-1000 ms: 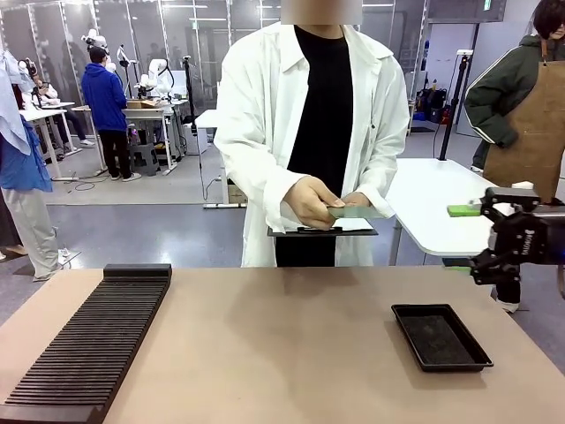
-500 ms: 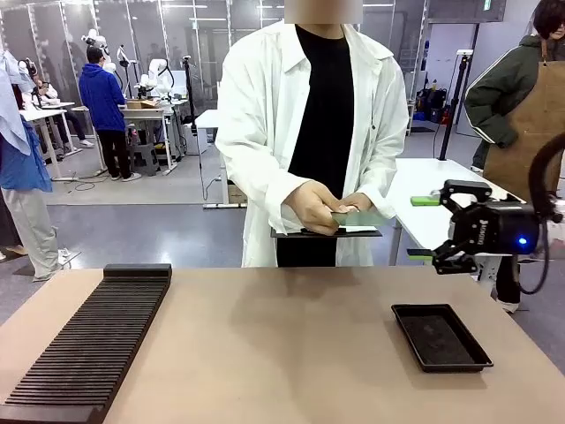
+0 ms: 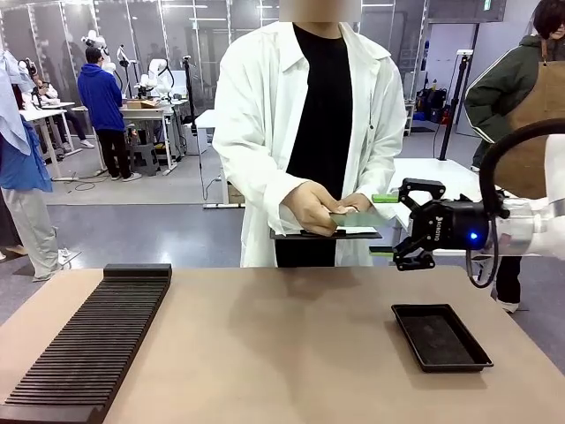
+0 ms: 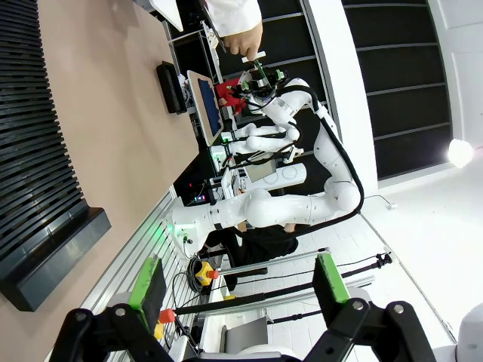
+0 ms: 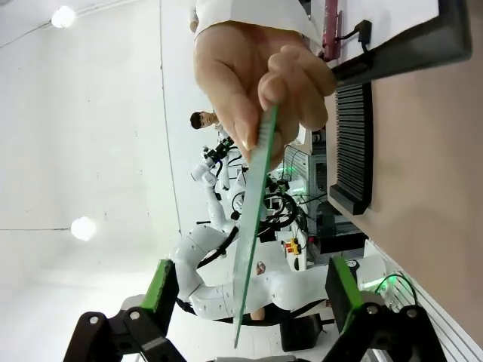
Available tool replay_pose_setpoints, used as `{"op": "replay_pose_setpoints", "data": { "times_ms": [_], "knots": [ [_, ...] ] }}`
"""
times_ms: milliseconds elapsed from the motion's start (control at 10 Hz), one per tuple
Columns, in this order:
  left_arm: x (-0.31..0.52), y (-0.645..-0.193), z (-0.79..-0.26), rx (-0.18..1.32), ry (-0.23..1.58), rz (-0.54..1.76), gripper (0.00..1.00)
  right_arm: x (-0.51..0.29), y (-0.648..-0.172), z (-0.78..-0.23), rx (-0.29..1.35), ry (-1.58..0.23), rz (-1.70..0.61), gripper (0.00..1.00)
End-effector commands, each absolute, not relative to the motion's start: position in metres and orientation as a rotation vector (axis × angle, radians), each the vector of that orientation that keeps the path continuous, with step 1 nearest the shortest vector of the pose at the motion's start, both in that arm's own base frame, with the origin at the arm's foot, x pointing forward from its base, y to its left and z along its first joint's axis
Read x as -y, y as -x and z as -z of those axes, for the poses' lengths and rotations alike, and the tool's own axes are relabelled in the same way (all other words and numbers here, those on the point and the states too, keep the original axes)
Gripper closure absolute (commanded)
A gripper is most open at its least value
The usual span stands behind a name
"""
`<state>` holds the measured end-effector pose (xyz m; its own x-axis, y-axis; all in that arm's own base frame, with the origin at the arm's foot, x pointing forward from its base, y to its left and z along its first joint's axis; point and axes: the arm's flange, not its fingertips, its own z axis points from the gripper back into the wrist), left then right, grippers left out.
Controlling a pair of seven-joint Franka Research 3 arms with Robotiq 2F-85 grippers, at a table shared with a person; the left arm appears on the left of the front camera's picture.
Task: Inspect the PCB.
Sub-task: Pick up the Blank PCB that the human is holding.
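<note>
Past table (image 3: 265, 336) edge, spread right hand (image 3: 383, 224) flanks PCB (image 3: 356, 215).

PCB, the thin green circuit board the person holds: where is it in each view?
Front: thin green PCB right of centre, at the person's hand.
Right wrist: PCB edge-on, centre, below that hand.
Left wrist: too small to tell, by that hand, top centre.
Landmark: the hand.

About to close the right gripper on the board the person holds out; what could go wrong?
The person's hand holds the PCB just ahead of the open right gripper; going deeper could pinch it. The thin PCB sits edge-on between the pads; an edge-only grip might slip.
</note>
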<state>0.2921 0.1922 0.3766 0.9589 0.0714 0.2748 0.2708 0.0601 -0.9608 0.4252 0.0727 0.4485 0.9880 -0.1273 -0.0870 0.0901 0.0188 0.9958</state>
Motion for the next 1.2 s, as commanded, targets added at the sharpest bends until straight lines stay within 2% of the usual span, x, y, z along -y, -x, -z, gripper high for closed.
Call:
{"op": "replay_pose_setpoints", "data": {
  "times_ms": [0,200,300,400,500,600,800,900,1000,1100],
  "knots": [
    [-0.194,-0.294,-0.379,0.266,1.504,0.15,0.0,-0.083,-0.441,-0.447,-0.014,-1.595,0.203,0.0],
    [-0.194,-0.294,-0.379,0.266,1.504,0.15,0.0,-0.095,-0.443,-0.441,-0.065,-1.611,0.197,0.0],
    [-0.194,-0.294,-0.379,0.266,1.504,0.15,0.0,-0.099,-0.442,-0.439,-0.079,-1.609,0.204,0.17],
    [-0.194,-0.294,-0.379,0.266,1.504,0.15,0.0,-0.102,-0.441,-0.439,-0.087,-1.616,0.214,0.58],
    [-0.194,-0.294,-0.379,0.266,1.504,0.15,0.0,-0.104,-0.439,-0.438,-0.093,-1.618,0.232,0.75],
    [-0.194,-0.294,-0.379,0.266,1.504,0.15,0.0,-0.105,-0.439,-0.438,-0.094,-1.624,0.239,1.0],
    [-0.194,-0.294,-0.379,0.266,1.504,0.15,0.0,-0.105,-0.437,-0.439,-0.101,-1.636,0.254,1.0],
    [-0.194,-0.294,-0.379,0.266,1.504,0.15,0.0,-0.105,-0.436,-0.44,-0.098,-1.636,0.252,0.95],
    [-0.194,-0.294,-0.379,0.266,1.504,0.15,0.0,-0.106,-0.436,-0.442,-0.095,-1.635,0.252,1.0],
    [-0.194,-0.294,-0.379,0.266,1.504,0.15,0.0,-0.107,-0.436,-0.444,-0.093,-1.634,0.256,1.0]
  ]
}}
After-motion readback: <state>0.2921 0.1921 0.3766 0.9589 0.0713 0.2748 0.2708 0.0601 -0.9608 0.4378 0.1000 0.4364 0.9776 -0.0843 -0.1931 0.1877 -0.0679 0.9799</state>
